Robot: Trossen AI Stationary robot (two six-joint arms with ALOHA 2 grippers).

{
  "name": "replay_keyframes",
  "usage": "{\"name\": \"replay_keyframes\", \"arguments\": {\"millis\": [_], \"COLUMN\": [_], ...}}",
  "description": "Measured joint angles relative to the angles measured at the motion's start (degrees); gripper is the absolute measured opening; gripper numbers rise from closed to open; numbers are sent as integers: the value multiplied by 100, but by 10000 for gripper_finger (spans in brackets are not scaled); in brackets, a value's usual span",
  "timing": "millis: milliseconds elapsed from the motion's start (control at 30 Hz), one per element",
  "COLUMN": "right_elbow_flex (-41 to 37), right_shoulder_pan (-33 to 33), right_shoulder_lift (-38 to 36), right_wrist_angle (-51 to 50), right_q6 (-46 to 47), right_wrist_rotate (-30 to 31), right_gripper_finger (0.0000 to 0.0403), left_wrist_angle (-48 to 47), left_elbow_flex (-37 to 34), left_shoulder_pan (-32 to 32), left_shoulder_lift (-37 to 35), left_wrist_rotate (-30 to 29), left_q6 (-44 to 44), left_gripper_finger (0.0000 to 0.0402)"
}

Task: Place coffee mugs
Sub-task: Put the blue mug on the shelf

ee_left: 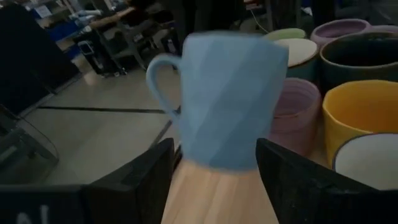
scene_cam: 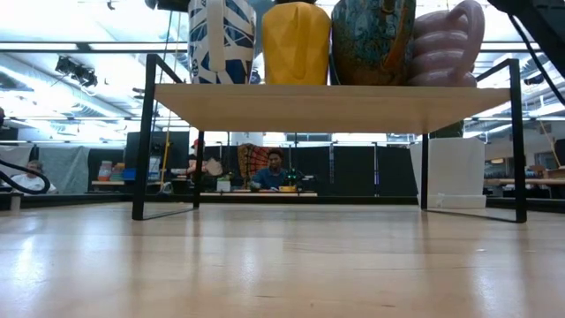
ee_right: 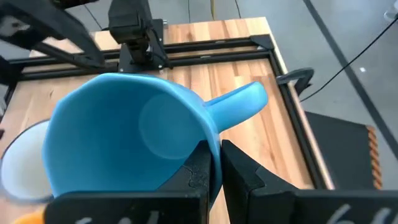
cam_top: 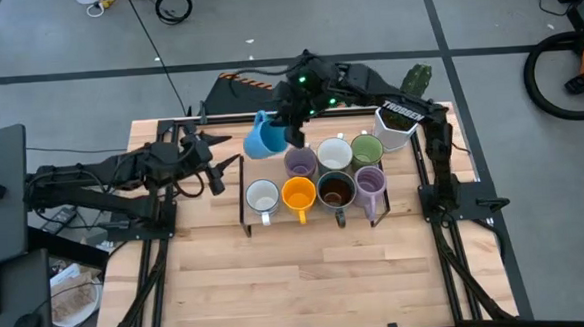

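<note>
A light blue mug (cam_top: 264, 137) is at the far left corner of a black-framed wooden rack (cam_top: 246, 211), with my right gripper (cam_top: 292, 133) shut on it. Several other mugs stand on the rack's shelf: lavender (cam_top: 300, 163), white (cam_top: 334, 154) and green (cam_top: 366, 150) in the far row, white (cam_top: 263, 197), orange (cam_top: 299, 195), dark brown (cam_top: 336, 191) and lavender (cam_top: 370, 182) in the near row. My left gripper (cam_top: 222, 172) is open, left of the rack. In its wrist view the blue mug (ee_left: 230, 99) is beyond its spread fingers, untouched. My right gripper (ee_right: 219, 168) holds the blue mug by its rim (ee_right: 211, 144), right beside the handle (ee_right: 239, 102). One finger is inside the mug and one outside. The fingers slant down from the table's far right side. Whether the mug's base touches the shelf I cannot tell.
A white pot with a cactus (cam_top: 398, 123) stands behind the rack's far right corner. The shelf (scene_cam: 327, 106) is raised on black legs with open room beneath. Bare wooden tabletop (cam_top: 318, 282) lies toward the near edge. People sit in the room behind.
</note>
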Motion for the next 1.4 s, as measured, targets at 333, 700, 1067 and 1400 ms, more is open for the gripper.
{"name": "replay_keyframes", "arguments": {"millis": [333, 700, 1067, 1400], "right_elbow_flex": [-24, -26, -24, -22], "right_shoulder_pan": [89, -4, -1, 8], "right_shoulder_lift": [393, 790, 917, 917], "right_wrist_angle": [170, 103, -220, -327], "right_q6": [33, -30, -131, -131], "right_wrist_rotate": [-46, -332, -348, -505], "right_gripper_finger": [25, 25, 25, 25], "left_wrist_angle": [-701, -763, -753, -732], "left_elbow_flex": [1, 1, 1, -1], "left_shoulder_pan": [0, 0, 0, -2], "left_shoulder_lift": [3, 2, 63, 289], "left_wrist_rotate": [133, 187, 410, 524], "left_q6": [-458, -448, -605, -638], "left_gripper_finger": [231, 231, 231, 231]}}
